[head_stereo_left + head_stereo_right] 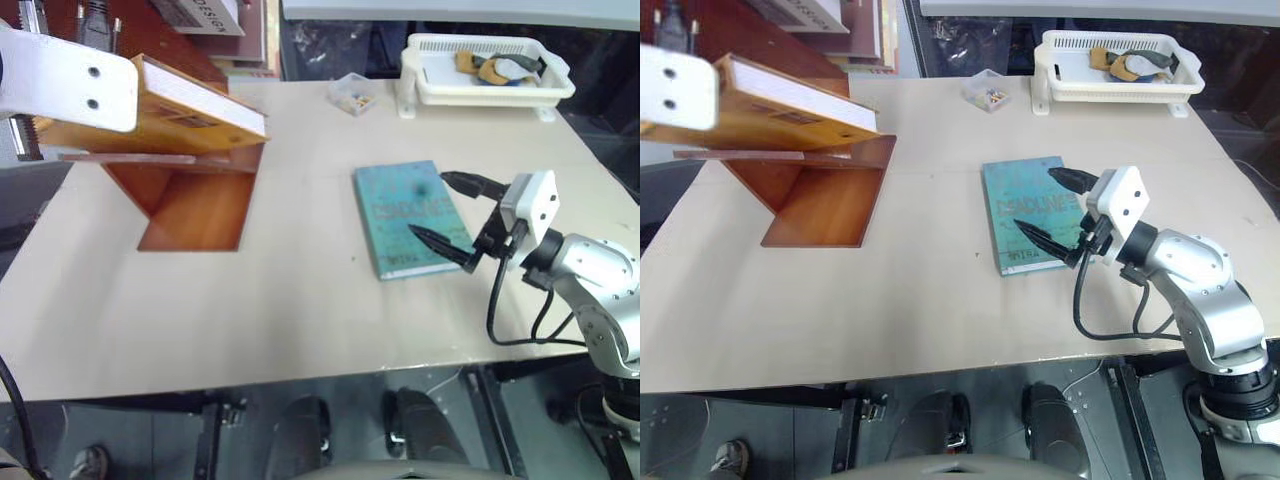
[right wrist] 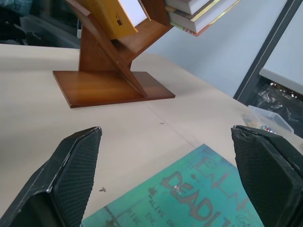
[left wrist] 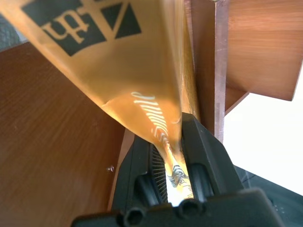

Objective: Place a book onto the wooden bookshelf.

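A big pale table (image 1: 250, 300) takes up most of the eye views. At the upper left of those views stands the brown wooden shelf (image 1: 195, 205), with slanted boards, a thin flat board across them and a flat foot on the table. The orange book (image 1: 190, 110) is at the upper left too, lying tilted over the top of the shelf with its white page edges facing up. In the left wrist view the book (image 3: 128, 71) runs close along a shelf board (image 3: 208, 71), but I cannot tell if they touch. The left gripper (image 3: 173, 165) is pinching the book at its edge, with its two black fingers pressed tight on the cover. A green book (image 1: 405, 215) lies flat on the table right of the middle. The right gripper (image 1: 460, 220) is over the right edge of the green book, with its two black fingers spread wide and nothing between them. A white basket (image 1: 490, 70) sits at the upper right of the table with some small things inside. A small clear box (image 1: 352, 93) sits on the table just left of the basket. More books (image 2: 199, 14) are stacked behind the shelf.
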{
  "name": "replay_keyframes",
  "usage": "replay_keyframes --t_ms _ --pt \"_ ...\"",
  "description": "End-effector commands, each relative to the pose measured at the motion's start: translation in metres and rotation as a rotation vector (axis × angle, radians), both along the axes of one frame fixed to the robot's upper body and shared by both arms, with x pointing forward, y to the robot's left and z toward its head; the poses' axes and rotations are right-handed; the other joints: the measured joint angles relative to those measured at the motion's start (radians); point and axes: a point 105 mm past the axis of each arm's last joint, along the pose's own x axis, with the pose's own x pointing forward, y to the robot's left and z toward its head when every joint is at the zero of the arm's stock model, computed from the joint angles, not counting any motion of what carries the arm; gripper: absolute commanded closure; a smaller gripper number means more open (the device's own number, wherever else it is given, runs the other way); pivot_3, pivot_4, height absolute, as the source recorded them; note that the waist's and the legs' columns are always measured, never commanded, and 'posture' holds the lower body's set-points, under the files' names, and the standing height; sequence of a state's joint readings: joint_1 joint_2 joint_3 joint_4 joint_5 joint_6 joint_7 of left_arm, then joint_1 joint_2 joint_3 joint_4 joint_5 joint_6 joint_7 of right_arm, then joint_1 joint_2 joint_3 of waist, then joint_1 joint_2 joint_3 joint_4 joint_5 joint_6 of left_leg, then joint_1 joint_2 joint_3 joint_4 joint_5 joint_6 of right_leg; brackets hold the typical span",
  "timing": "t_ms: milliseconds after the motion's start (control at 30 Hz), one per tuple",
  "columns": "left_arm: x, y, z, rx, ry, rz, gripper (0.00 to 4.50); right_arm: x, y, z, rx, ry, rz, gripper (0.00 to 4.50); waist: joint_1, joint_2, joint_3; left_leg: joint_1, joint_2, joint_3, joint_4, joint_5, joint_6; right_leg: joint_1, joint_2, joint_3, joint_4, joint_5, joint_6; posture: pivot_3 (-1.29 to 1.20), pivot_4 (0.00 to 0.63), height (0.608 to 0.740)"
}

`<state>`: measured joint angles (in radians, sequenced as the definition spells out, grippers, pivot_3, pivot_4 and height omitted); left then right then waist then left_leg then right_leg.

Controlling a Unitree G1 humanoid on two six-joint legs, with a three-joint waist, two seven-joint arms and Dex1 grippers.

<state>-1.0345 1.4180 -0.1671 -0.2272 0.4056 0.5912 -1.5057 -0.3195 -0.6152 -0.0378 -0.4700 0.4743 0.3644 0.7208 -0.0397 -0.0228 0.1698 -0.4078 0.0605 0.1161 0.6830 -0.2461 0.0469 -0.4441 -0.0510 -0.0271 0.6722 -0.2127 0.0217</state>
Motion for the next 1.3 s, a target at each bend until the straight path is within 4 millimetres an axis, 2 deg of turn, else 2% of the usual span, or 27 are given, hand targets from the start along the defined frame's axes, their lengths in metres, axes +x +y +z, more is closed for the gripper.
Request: replay_keyframes --t_ms 33,100,200,300,433,467,500,567,633,767,867,933,1033,1167,1300 --pt "0.006 0.013 -0.027 -0.01 0.023 0.07 4.28 -0.005 0.001 0.011 0.006 -0.054 0.017 0.0 0.0 0.004 -0.002 0.0 0.0 0.001 0.0 0.0 0.0 0.0 0.0 0.001 0.0 0.0 0.0 0.0 0.15 0.74" --pt "0.009 0.016 -0.033 -0.003 0.016 0.066 4.28 -0.005 0.001 0.012 0.007 -0.053 0.018 0.0 0.001 0.007 -0.004 0.003 -0.001 0.002 0.0 0.0 0.0 0.001 -0.001 0.002 0.0 0.0 0.0 0.0 0.15 0.74" --pt "0.011 0.017 -0.041 -0.003 0.033 0.042 4.28 -0.005 0.001 0.012 0.005 -0.051 0.018 0.0 0.002 0.01 -0.006 0.015 -0.001 0.001 -0.002 0.0 0.0 0.011 0.0 0.002 0.001 -0.001 -0.001 0.0 0.15 0.74" --pt "0.011 0.011 -0.049 -0.048 0.061 -0.012 4.28 -0.006 0.0 0.009 -0.009 -0.04 0.021 0.0 0.003 0.013 -0.008 0.022 -0.003 -0.002 -0.005 -0.001 -0.001 0.015 0.0 0.003 0.001 -0.001 -0.001 0.0 0.15 0.74" --pt "0.013 0.0 -0.046 -0.142 0.011 -0.078 2.48 -0.007 -0.002 0.008 -0.027 -0.027 0.021 0.0 0.014 0.013 -0.008 0.021 -0.004 -0.002 -0.007 0.0 0.0 0.015 -0.001 0.004 0.0 -0.002 -0.003 0.0 0.15 0.74" --pt "0.014 -0.003 -0.046 -0.153 -0.004 -0.092 2.12 -0.007 -0.002 0.008 -0.033 -0.025 0.024 0.0 0.018 0.012 -0.007 0.019 -0.004 -0.002 -0.007 0.0 0.0 0.013 0.0 0.004 0.0 -0.002 -0.003 0.0 0.15 0.74" --pt "0.014 -0.005 -0.046 -0.162 -0.013 -0.105 1.96 -0.007 -0.002 0.008 -0.037 -0.024 0.027 0.0 0.02 0.011 -0.007 0.017 -0.004 -0.002 -0.007 0.0 0.0 0.011 0.0 0.003 0.0 -0.002 -0.003 0.0 0.15 0.74" --pt "0.013 -0.009 -0.045 -0.189 -0.028 -0.129 1.21 -0.008 -0.003 0.009 -0.043 -0.019 0.033 0.0 0.02 0.009 -0.007 0.008 -0.004 -0.001 -0.007 0.0 0.0 0.005 0.0 0.004 -0.003 -0.001 -0.003 0.0 0.15 0.74" --pt "0.013 -0.013 -0.044 -0.218 -0.049 -0.155 0.56 -0.008 -0.004 0.01 -0.051 -0.016 0.037 0.0 0.023 0.008 -0.006 0.006 -0.004 -0.001 -0.007 0.0 0.0 0.004 0.001 0.005 -0.005 -0.001 -0.002 0.0 0.15 0.74" --pt "0.011 -0.021 -0.04 -0.27 -0.079 -0.21 0.56 -0.008 -0.009 0.012 -0.068 -0.012 0.039 0.0 0.028 0.003 -0.003 0.004 -0.004 0.0 -0.01 0.0 0.0 0.003 0.001 0.005 -0.011 0.0 0.0 0.0 0.15 0.74" --pt "0.007 -0.018 -0.035 -0.284 -0.115 -0.23 0.56 -0.009 -0.011 0.014 -0.079 -0.009 0.039 0.0 0.029 -0.001 -0.003 -0.004 -0.004 -0.002 -0.009 0.0 0.0 -0.003 0.001 0.003 -0.011 0.001 0.0 0.0 0.15 0.74" --pt "-0.002 -0.027 -0.026 -0.43 -0.148 -0.306 0.56 -0.01 -0.012 0.015 -0.086 -0.003 0.041 0.0 0.029 -0.002 -0.002 -0.006 -0.004 -0.003 -0.007 0.0 0.0 -0.004 0.0 0.001 -0.011 0.001 0.001 0.0 0.15 0.74" --pt "-0.02 -0.047 -0.014 -0.747 -0.166 -0.462 0.56 -0.011 -0.014 0.015 -0.098 0.012 0.043 0.0 0.029 -0.005 0.0 -0.007 -0.004 -0.005 -0.007 0.0 0.0 -0.004 0.0 -0.001 -0.011 0.001 0.002 0.0 0.15 0.74" --pt "-0.038 -0.062 -0.022 -0.975 -0.13 -0.579 0.56 -0.011 -0.018 0.016 -0.111 0.021 0.038 0.0 0.029 -0.006 0.0 -0.008 -0.004 -0.008 -0.003 0.0 0.0 -0.002 0.0 -0.003 -0.01 0.002 0.002 0.0 0.15 0.74" --pt "-0.042 -0.086 -0.038 -1.156 -0.051 -0.648 0.56 -0.013 -0.02 0.018 -0.123 0.033 0.031 0.0 0.03 -0.006 0.0 -0.007 -0.004 -0.011 -0.001 0.0 0.0 0.0 0.0 -0.005 -0.009 0.002 0.003 0.0 0.15 0.74"
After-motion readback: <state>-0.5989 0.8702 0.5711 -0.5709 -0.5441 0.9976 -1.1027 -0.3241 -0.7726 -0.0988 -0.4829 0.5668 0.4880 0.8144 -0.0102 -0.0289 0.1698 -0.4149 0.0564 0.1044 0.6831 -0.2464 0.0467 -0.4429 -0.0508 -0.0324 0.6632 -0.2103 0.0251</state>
